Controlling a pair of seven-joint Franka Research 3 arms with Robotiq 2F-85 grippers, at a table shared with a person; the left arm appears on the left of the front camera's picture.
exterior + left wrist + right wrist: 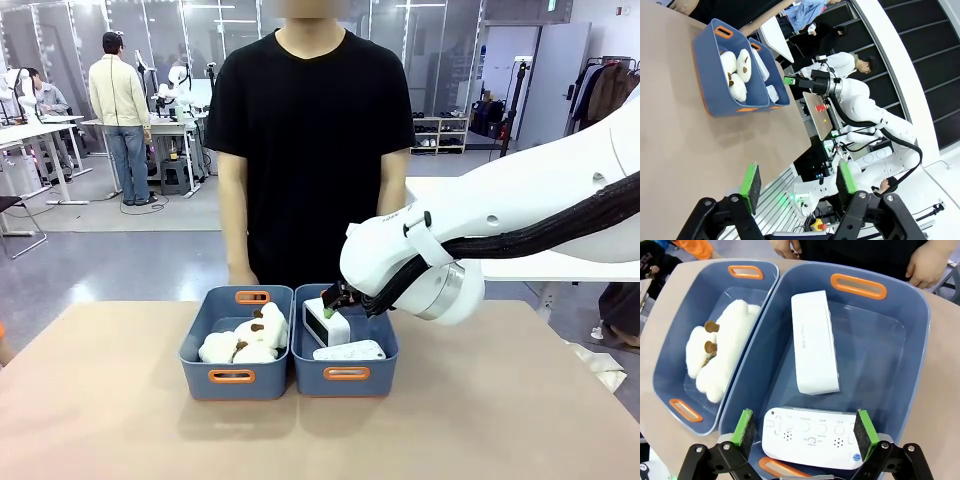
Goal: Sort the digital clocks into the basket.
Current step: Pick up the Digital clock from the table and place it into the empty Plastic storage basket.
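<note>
1. On the tan table (100, 420) stand two blue-grey tubs side by side, touching, each with orange handle slots at both ends.
2. Across the table, behind the tubs, stands a person in a black T-shirt (310, 150); in the right wrist view one of their hands (927, 262) rests just past the right tub's far rim.
3. Inside the left tub (200, 355) lie white plush toys (245, 340) with brown spots.
4. Inside the right tub, the basket (345, 375), are both clocks.
5. One clock (814, 342) lies along the middle of the basket floor, on its long side, screen facing left; in the front view it looks propped up toward the far end.
6. The other clock (812, 437) lies at the near end of the basket, back up, its buttons and speaker holes showing.
7. The right arm reaches in from the right, over the basket. Its gripper (807, 432) has the jaws spread wide, one green pad on either side of the near clock, with a gap showing only at the left end; it grips nothing.
8. The left gripper (797, 182) hangs beyond the table edge, well away from the tubs, jaws mostly open with nothing between the pads.
</note>
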